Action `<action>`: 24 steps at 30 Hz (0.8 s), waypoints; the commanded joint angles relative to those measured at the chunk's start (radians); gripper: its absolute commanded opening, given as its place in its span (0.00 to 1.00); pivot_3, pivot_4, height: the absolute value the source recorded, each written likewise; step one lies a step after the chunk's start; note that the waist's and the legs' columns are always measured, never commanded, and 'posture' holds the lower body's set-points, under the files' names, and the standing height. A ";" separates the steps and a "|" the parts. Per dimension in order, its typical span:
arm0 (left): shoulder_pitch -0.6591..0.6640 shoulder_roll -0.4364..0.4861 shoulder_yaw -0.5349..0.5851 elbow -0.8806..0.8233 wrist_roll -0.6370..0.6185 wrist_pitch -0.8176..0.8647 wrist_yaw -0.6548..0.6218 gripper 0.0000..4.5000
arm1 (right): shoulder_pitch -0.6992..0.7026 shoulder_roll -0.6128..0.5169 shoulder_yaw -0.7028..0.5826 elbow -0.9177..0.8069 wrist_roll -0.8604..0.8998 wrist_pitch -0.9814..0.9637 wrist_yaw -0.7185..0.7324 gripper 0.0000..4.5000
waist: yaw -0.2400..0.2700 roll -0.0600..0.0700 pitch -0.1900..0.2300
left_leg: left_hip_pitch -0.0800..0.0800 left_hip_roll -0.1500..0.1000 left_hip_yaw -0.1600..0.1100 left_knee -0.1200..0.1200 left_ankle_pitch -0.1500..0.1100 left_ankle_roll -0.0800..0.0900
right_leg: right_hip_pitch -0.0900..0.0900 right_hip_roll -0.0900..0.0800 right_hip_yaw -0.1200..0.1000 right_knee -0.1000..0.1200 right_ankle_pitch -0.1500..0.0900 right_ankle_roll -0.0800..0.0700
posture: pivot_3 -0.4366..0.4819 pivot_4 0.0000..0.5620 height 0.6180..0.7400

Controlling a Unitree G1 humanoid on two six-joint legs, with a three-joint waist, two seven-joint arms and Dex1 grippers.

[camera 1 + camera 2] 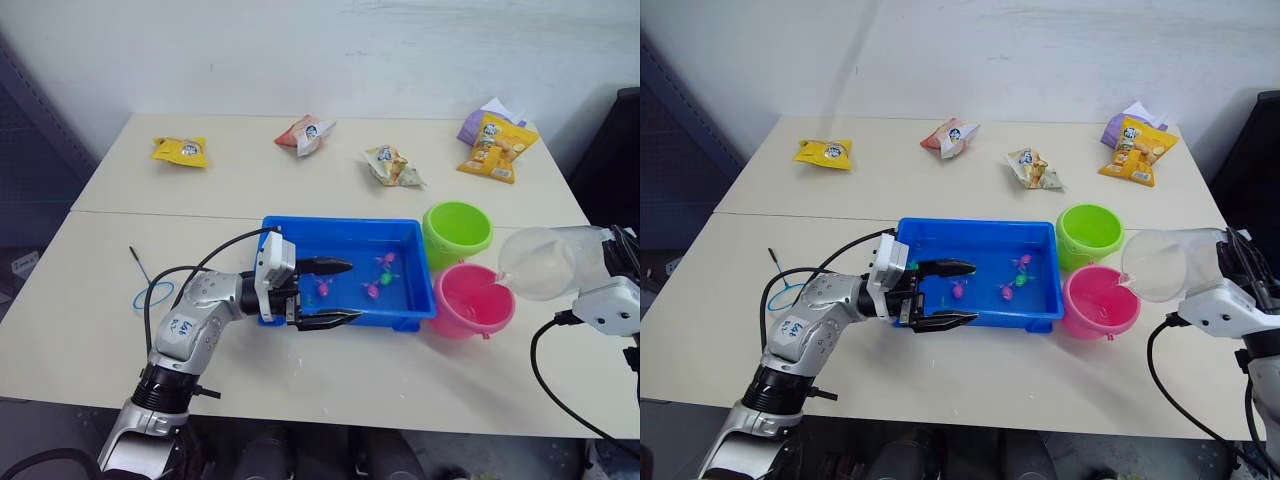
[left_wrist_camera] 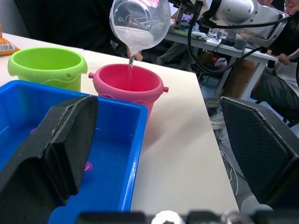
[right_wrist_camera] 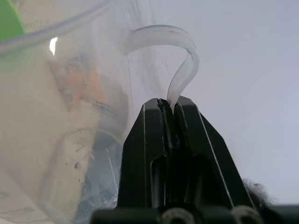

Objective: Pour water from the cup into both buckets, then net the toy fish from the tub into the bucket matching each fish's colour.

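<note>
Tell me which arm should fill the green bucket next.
Right. Its end effector already grips the cup by the handle, tilted and pouring into the pink bucket; the green bucket stands right beside that. The left end effector is open and empty at the tub.

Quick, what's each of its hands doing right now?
Left gripper: open, empty, at the tub.
Right gripper: shut on the cup handle, pouring into the pink bucket.

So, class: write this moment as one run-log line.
step: pouring | right gripper: shut on cup handle, tipped over pink bucket | left gripper: open over tub | green bucket: waiting
</note>
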 commanded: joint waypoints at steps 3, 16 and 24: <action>0.005 -0.003 0.001 -0.021 0.002 -0.023 -0.001 1.00 | -0.015 -0.023 -0.023 -0.027 -0.022 -0.029 -0.030 0.01 | 0.000 0.000 0.000 | 0.000 0.000 0.000 0.000 0.000 0.000 | 0.000 0.000 0.000 0.000 0.000 0.000 | 0.48 0.27 0.98; -0.006 -0.012 -0.002 0.001 0.008 -0.040 -0.008 1.00 | -0.022 -0.020 -0.032 -0.038 -0.054 -0.041 -0.045 0.01 | 0.000 0.000 0.000 | 0.000 0.000 0.000 0.000 0.000 0.000 | 0.000 0.000 0.000 0.000 0.000 0.000 | 0.48 0.27 0.98; -0.011 -0.017 0.002 0.009 0.012 -0.050 -0.007 1.00 | -0.019 -0.009 -0.030 -0.036 -0.066 -0.031 -0.060 0.01 | 0.000 0.000 0.000 | 0.000 0.000 0.000 0.001 0.001 0.000 | 0.000 0.000 0.000 0.001 0.000 0.000 | 0.48 0.27 0.98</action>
